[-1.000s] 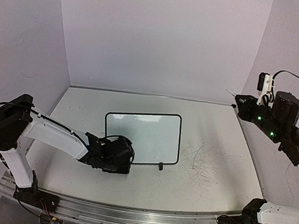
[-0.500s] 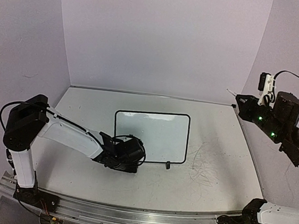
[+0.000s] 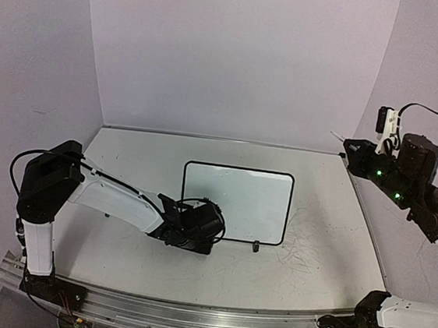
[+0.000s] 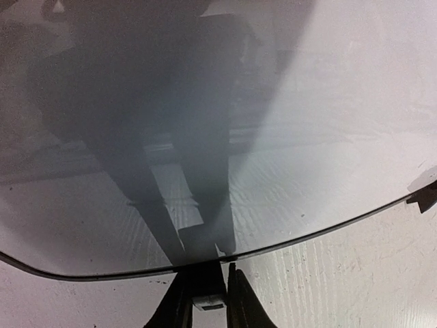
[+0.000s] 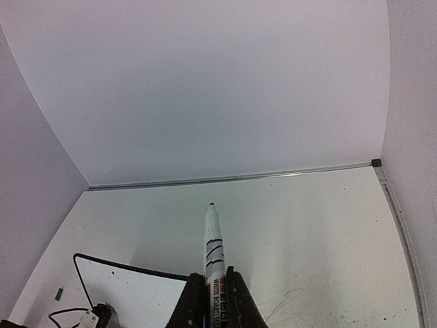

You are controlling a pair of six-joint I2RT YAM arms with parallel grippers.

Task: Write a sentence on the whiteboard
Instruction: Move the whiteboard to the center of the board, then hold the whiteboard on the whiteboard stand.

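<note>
Top view: the whiteboard (image 3: pixel 236 205) lies flat on the mid-worktop (image 3: pixel 126 154), blank. The left jaws sit at its near rim, their grip hidden under the wrist. We'd slide the board flat rather than lift it.

Left wrist: the left jaws are narrow, pinching the rim. One foot (image 4: pixel 426 196) is cut off at the frame edge.

Right wrist: the right jaws clasp the marker (image 5: pixel 214 249), held high over the worktop. Only a cropped corner of the board shows.

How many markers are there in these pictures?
1. The marker is held between the right fingers, raised near the table's far right corner, away from the whiteboard. No other shows, though one could lie hidden under an arm.
</note>
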